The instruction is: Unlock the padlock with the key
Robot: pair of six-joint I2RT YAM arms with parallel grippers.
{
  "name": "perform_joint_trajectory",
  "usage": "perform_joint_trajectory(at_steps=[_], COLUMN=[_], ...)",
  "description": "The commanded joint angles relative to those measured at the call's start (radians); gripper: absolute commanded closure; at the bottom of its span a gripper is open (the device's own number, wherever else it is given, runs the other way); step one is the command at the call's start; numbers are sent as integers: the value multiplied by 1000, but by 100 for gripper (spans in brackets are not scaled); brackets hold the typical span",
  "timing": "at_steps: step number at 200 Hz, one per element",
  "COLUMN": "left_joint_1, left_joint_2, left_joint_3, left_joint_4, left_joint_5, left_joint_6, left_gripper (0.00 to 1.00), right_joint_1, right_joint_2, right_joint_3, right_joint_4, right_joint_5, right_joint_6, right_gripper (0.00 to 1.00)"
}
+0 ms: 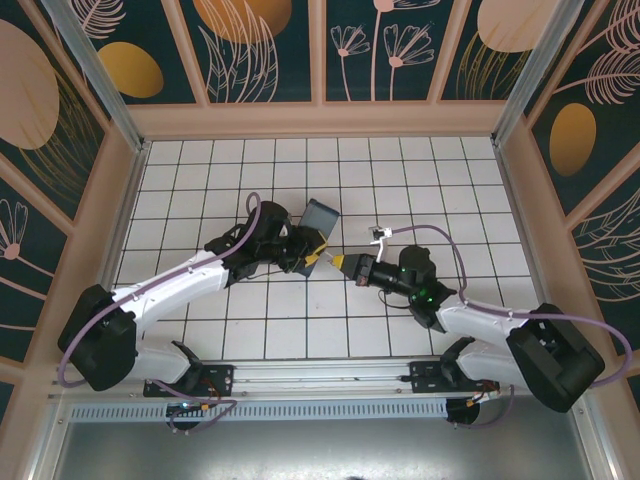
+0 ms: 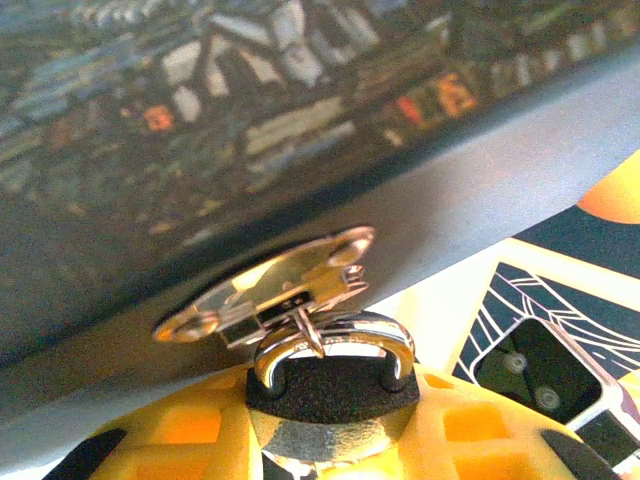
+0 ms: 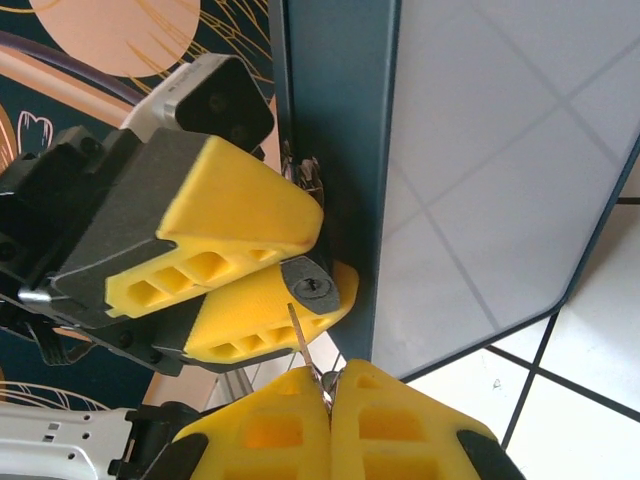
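The padlock (image 2: 335, 388), dark-bodied with a silvery shackle (image 2: 340, 335), sits pinched between the yellow fingers of my left gripper (image 2: 335, 425). Its shackle passes through the brass hasp (image 2: 270, 285) of the painted box (image 2: 200, 120). In the right wrist view the padlock's keyhole face (image 3: 313, 287) points toward my right gripper (image 3: 330, 400), which is shut on the key (image 3: 308, 350). The thin blade sticks up; its tip stops just short of the keyhole, slightly left of it. From above, the left gripper (image 1: 312, 258) and right gripper (image 1: 340, 262) meet tip to tip.
The box (image 1: 320, 216) hangs tilted above the white tiled floor (image 1: 400, 180), up against the left gripper. Painted walls (image 1: 560, 140) enclose the floor on three sides. Open tiles lie to the back, left and right of the box.
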Motion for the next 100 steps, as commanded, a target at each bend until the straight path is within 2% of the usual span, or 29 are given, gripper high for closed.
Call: perform_joint_trajectory(at_steps=[1,100], left_joint_1=[8,10], left_joint_2=[-38,-63], left_joint_3=[2,-23], left_joint_4=[93,108], left_joint_5=[23,20], left_joint_6=[-9,-18], left_gripper=[78,79], right_joint_1=[-5,-31], right_joint_2=[26,22], right_joint_3=[43,33], right_joint_4=[74,95], right_joint_5=[-27,-29], right_joint_6=[10,33], right_gripper=[100,100])
